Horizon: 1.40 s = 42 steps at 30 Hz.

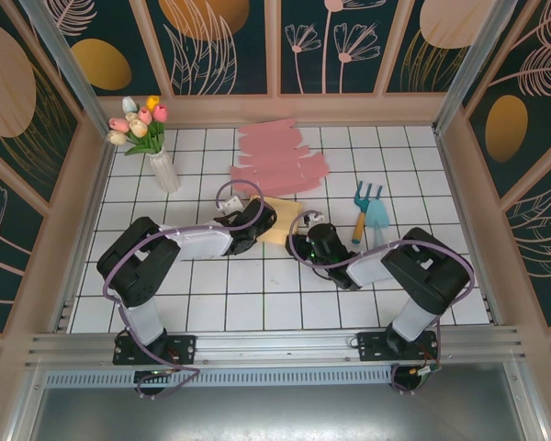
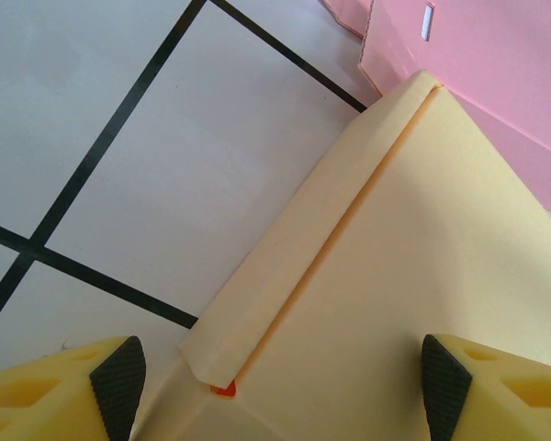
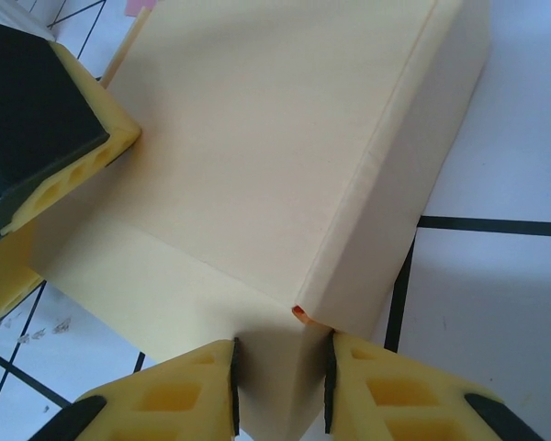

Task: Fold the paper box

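Overhead view, left to right: a white vase of tulips (image 1: 163, 168) stands at the far left of the white tiled table (image 1: 211, 312), well apart from the work. The left gripper (image 1: 260, 219) reaches in from the left to the pale yellow paper box (image 1: 285, 220), which lies at the table's centre between the two arms. In the left wrist view its fingers (image 2: 119, 386) are spread wide, one pad to each side of the box's top face, and a folded strip runs diagonally between them. Whether either pad bears on the card cannot be told. A stack of flat pink card blanks (image 1: 277, 158) lies just behind the box, its near edge touching or overlapped by it. The right gripper (image 1: 303, 241) meets the box from the right. In the right wrist view its fingers (image 3: 234, 386) pinch the near corner wall, a pad against each side, just below a small orange mark (image 3: 298, 312) at the seam. Further right, a teal garden fork and trowel (image 1: 371, 213) lie unused. Judged from these views, the box is already raised into a solid body with its walls up and a top panel laid over. What seems left is to seat the folded edge strip and close the corner seam, so the task appears well advanced but not finished.
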Each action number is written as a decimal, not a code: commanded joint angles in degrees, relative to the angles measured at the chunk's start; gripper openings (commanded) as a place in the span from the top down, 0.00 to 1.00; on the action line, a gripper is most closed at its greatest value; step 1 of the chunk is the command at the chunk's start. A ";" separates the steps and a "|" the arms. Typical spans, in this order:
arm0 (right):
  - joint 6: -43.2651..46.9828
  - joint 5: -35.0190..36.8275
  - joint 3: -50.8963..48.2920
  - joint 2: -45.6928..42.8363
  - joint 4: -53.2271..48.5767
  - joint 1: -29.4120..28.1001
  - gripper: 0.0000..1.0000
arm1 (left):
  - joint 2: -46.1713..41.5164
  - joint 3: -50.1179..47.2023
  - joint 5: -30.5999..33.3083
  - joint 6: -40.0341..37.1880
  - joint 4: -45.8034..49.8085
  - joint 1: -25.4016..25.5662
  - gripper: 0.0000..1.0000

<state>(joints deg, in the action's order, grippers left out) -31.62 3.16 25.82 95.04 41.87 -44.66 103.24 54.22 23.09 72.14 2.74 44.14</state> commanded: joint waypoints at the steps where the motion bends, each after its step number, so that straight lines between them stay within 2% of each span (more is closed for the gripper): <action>1: 1.38 1.03 -1.65 3.89 -0.68 0.32 0.71 | 4.52 -2.94 -5.48 -2.05 11.49 0.60 0.22; 12: 1.82 4.80 -2.79 2.92 0.15 1.07 0.70 | 5.21 -2.71 -4.92 -2.82 12.07 0.58 0.22; 24: 1.91 5.86 -2.27 0.93 -3.18 1.21 0.68 | 8.27 -1.41 -0.42 -3.69 14.18 0.51 0.22; 31: 1.28 5.59 -2.52 0.16 -3.70 1.25 0.68 | 9.68 -1.13 1.31 -3.77 14.04 0.38 0.23; 35: -0.59 3.13 -3.45 -2.67 -3.97 1.20 0.67 | 10.75 -1.04 1.46 -3.78 13.82 0.21 0.23; 42: -0.91 1.15 -1.32 -6.38 -8.41 1.15 0.66 | 11.33 -0.95 0.97 -3.82 13.52 0.24 0.23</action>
<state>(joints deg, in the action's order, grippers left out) -31.88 5.58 23.51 90.43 37.23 -43.90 107.66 57.25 28.40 72.07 1.19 44.82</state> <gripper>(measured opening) 0.337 0.773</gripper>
